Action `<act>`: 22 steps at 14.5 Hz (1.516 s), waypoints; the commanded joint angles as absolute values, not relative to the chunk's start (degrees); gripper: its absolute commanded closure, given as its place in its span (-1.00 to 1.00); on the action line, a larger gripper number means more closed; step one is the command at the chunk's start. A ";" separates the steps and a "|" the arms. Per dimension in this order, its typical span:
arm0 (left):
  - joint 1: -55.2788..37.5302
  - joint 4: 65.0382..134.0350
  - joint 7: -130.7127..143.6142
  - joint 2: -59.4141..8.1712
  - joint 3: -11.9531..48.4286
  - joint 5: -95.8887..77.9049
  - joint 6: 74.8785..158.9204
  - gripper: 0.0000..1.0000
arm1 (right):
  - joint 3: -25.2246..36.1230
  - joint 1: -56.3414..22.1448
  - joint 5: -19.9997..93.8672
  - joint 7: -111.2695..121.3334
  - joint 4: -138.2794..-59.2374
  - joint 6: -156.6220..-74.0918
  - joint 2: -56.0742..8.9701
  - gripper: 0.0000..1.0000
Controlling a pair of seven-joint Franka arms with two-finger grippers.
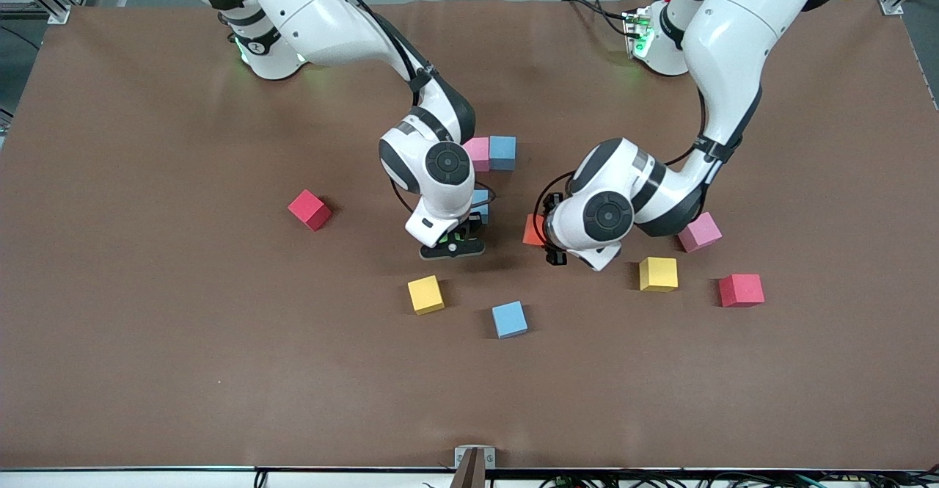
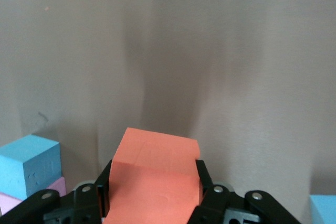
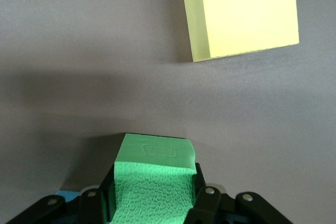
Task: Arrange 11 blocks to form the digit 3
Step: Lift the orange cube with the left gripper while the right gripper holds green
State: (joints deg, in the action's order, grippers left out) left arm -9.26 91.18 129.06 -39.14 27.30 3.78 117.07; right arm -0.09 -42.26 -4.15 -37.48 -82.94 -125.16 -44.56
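Left wrist view: I've got the left gripper [image 2: 152,203] pinching the orange block [image 2: 155,179] by two opposite flat faces, block sitting square between the pads. In the front view that left gripper [image 1: 552,242] is mid-table with the orange block [image 1: 534,230] just poking out beside the wrist.

Right gripper [image 3: 153,203] is clamped on the green block [image 3: 154,184] the same way; the textured face looks like soft foam, so I judge it light, a bit squashy, grippy not slick. Light squeeze is enough, too hard and it'll deform. In the front view the right gripper [image 1: 453,242] sits near table centre, with a yellow block [image 1: 425,294] nearer the cam.

The rest is scattered: a pink [image 1: 477,153] + blue [image 1: 502,153] pair touching, farther from the cam; a blue block [image 1: 509,319] nearest; yellow [image 1: 658,274] and pink [image 1: 699,232] toward the left arm's end. Two red cubes [image 1: 309,209] [image 1: 741,290] sit apart. The digit 3 is barely started, imo.
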 commanded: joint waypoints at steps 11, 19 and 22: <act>-13.44 97.73 142.64 -37.27 27.16 3.78 124.54 0.68 | 0.35 -42.89 -5.71 -39.55 -82.00 -124.80 -45.35 0.90; -16.26 98.53 146.60 -38.41 27.07 6.58 128.85 0.68 | 0.26 -42.37 -5.63 -40.34 -81.65 -124.72 -45.09 -1.00; -16.44 98.61 147.30 -38.67 27.07 7.12 129.29 0.68 | 0.26 -41.40 -5.71 -39.64 -81.56 -124.63 -44.65 -1.00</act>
State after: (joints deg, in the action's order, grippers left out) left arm -16.16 97.83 146.00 -39.13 27.36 5.80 128.27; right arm 0.43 -42.20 -4.58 -38.99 -82.20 -125.19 -44.85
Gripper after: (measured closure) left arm 0.388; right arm 0.000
